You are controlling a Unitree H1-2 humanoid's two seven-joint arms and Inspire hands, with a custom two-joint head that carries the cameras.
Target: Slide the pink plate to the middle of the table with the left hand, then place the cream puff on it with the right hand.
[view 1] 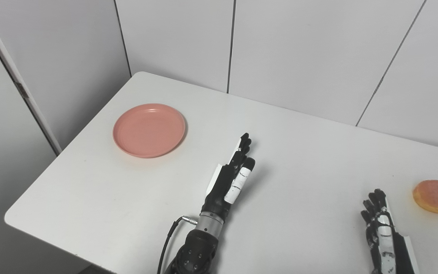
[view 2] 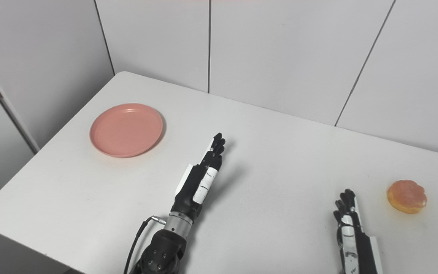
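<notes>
The left hand (view 1: 229, 179) is stretched out flat above the white desk (view 1: 299, 160), fingers straight and lying close side by side, thumb alongside them, holding nothing. Its fingertips point away from the robot, toward the far wall. The pink plate (view 1: 149, 129) lies off to the left of this hand and a little beyond its fingertips, apart from it, with bare desk between the two. The plate sits flat and carries nothing.

The right hand (view 2: 350, 228) reaches in low at the near edge of the desk, fingers extended and slightly fanned, also holding nothing; its lower part is cut off by the picture's bottom edge. The cream puff (view 2: 407, 196), a glossy orange-pink rounded pastry with a lobed top, rests on the desk to the right of this hand and slightly ahead of its fingertips, near but not touching. The two hands are well apart, the left one further forward than the right.
</notes>
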